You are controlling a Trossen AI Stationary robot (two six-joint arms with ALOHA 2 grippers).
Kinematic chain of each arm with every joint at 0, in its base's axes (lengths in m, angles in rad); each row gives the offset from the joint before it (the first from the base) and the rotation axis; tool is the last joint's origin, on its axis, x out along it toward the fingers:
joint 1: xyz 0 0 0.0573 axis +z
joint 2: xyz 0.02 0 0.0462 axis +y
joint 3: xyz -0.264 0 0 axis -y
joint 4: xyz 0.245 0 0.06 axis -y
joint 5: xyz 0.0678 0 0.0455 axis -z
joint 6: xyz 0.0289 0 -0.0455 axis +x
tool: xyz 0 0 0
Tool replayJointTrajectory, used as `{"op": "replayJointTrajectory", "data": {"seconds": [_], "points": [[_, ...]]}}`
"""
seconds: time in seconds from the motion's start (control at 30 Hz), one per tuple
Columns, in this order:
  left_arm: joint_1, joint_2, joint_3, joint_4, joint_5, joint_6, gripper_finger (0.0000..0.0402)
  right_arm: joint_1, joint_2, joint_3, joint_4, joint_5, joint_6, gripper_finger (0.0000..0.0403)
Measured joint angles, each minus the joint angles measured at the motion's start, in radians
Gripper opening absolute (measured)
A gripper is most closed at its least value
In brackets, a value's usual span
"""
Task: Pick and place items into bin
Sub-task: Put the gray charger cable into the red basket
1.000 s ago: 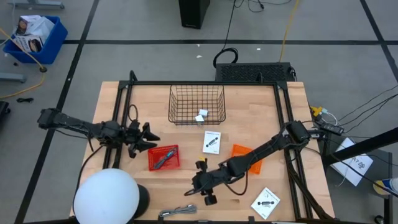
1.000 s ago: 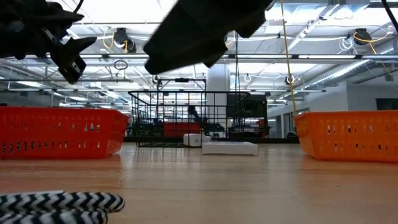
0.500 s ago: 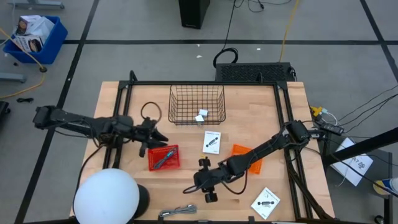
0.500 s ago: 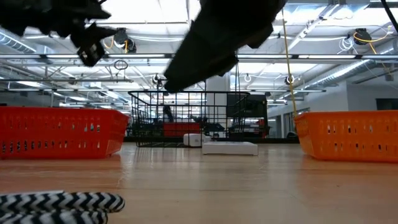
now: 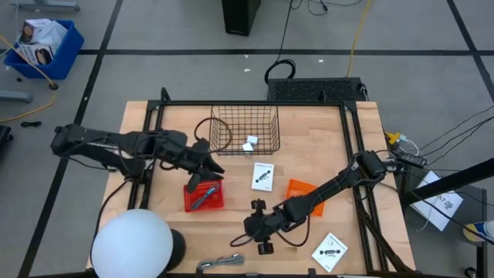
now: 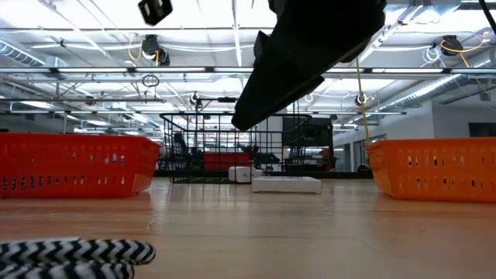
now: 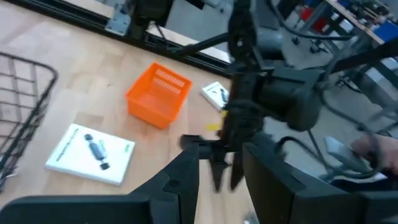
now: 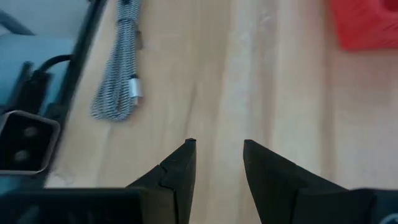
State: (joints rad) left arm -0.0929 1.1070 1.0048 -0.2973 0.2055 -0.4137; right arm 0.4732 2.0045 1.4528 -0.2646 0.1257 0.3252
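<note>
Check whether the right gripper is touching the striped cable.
Apart. In the right wrist view, bare wood shows between the right gripper and the striped cable; its fingers stand open with nothing between them.

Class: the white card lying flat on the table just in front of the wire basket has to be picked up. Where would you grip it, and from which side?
Judging by its pose, grip the white card across its two long edges, coming straight down from above. It lies flat with a small black part at its middle, and bare wood shows beside both long edges, so the fingers have room there.

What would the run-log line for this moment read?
left gripper: open, empty, above red basket | right gripper: open, empty, near striped cable | wire bin: holds white cube
</note>
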Motion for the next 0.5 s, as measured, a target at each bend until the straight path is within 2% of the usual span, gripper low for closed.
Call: {"op": "replayJointTrajectory", "data": {"seconds": [0.13, 0.33, 0.5], "points": [[-0.002, 0.072, 0.129, -0.129, 0.013, -0.001, 0.0127, 0.003, 0.000, 0.000, 0.011, 0.056, -0.020, 0.0125], [-0.039, 0.212, 0.261, -0.288, 0.050, 0.032, 0.0127, 0.006, -0.029, -0.001, 0.017, 0.074, -0.026, 0.0125], [-0.086, 0.307, 0.318, -0.332, 0.056, 0.043, 0.0127, 0.033, -0.117, -0.066, 0.013, 0.223, 0.005, 0.0125]]}}
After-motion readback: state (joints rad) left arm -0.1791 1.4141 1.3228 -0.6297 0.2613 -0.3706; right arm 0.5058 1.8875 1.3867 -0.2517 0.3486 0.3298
